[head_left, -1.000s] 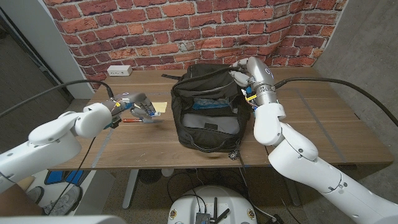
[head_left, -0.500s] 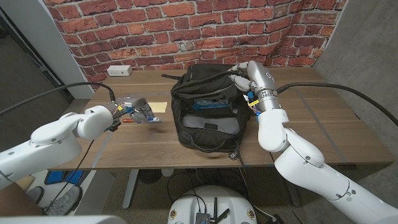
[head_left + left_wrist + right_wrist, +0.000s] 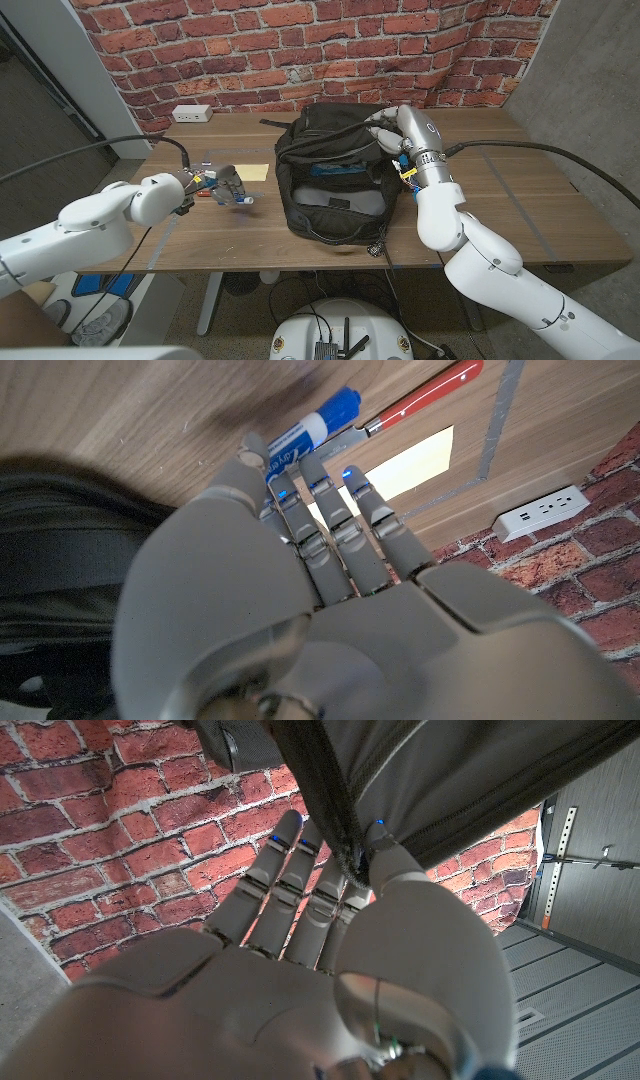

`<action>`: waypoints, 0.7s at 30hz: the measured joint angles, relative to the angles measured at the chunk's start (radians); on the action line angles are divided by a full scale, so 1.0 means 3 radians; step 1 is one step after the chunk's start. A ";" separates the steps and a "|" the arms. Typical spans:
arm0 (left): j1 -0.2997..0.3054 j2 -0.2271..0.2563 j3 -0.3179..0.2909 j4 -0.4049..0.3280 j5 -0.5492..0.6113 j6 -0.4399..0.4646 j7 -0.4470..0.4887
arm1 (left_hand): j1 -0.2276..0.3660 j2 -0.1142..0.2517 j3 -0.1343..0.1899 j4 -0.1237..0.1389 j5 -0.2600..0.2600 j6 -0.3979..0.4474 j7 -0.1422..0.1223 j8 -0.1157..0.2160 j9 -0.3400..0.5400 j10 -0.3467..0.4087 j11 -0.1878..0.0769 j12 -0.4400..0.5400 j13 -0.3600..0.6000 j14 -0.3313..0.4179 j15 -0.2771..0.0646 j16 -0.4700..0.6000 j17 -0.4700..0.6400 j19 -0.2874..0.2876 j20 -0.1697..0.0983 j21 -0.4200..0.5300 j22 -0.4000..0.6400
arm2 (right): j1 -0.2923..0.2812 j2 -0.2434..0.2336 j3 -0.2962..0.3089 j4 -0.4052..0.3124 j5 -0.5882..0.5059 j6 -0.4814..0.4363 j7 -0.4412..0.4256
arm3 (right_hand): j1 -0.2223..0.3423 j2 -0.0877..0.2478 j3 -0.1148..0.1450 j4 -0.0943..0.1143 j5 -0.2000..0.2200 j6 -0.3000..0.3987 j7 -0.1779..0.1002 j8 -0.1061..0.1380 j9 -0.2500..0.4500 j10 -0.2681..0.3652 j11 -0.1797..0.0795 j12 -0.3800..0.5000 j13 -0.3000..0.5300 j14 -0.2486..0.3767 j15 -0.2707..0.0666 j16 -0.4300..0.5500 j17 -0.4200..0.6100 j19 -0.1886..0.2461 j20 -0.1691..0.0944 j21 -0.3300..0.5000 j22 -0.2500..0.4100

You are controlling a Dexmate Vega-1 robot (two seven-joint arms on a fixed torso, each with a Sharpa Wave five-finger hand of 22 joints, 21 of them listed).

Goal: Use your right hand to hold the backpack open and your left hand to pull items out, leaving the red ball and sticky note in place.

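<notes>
Matt cloth backpack [image 3: 335, 195]; wood table [image 3: 520, 200].

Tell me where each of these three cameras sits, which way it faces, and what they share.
Head view: fixed on the robot's head, looking down at the table; both arms, left hand, right hand on the backpack.
Left wrist view: on the left wrist, along the left hand toward a blue marker, red-handled tool and sticky note.
Right wrist view: on the right wrist, along the right hand gripping the backpack's edge.
Shared: head and left wrist views both show the sticky note.
</notes>
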 measured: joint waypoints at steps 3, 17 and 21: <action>-0.0076 0.0034 0.0117 0.0009 0.0041 0.0035 0.0000 | 0.0000 0.0000 0.0000 0.0000 0.0002 0.0000 0.0000 0.0000 0.0000 0.0000 0.0000 0.0000 0.0000 0.0000 0.0000 -0.0003 0.0001 0.0000 0.0000 0.0000 0.0000 | -0.0025 0.0007 0.0012 0.0036 -0.0022 0.0055 -0.0006 | 0.0000 0.0000 0.0000 0.0000 0.0000 0.0000 0.0000 -0.0002 0.0000 0.0000 0.0000 0.0000 0.0008 0.0000 0.0000 -0.0013 0.0000 -0.0036 0.0000 0.0000 0.0000; -0.0400 0.0047 0.0643 0.0038 0.0383 0.0271 -0.0014 | -0.0001 -0.0001 0.0000 0.0000 0.0016 0.0015 -0.0016 -0.0007 0.0000 -0.0001 -0.0001 -0.0001 0.0000 -0.0005 0.0005 -0.0005 0.0002 0.0000 0.0000 0.0000 0.0000 | -0.0117 0.0078 0.0053 0.0172 -0.0098 0.0220 -0.0043 | 0.0002 0.0001 -0.0005 -0.0005 0.0011 -0.0005 -0.0007 -0.0009 -0.0003 0.0000 0.0001 0.0000 0.0016 0.0000 0.0000 -0.0013 0.0000 -0.0036 0.0000 0.0000 0.0000; -0.0468 0.0024 0.0751 0.0063 0.0451 0.0308 -0.0003 | -0.0006 -0.0006 0.0000 0.0000 0.0016 0.0015 -0.0016 -0.0012 0.0000 -0.0001 -0.0001 -0.0003 0.0000 -0.0005 0.0005 -0.0006 0.0002 0.0000 0.0000 0.0000 0.0000 | -0.0139 0.0105 0.0056 0.0216 -0.0117 0.0280 -0.0073 | 0.0002 0.0001 0.0002 0.0002 0.0012 -0.0006 -0.0007 -0.0011 -0.0002 0.0000 0.0001 0.0000 0.0016 0.0000 0.0000 -0.0013 0.0000 -0.0036 0.0000 0.0000 0.0000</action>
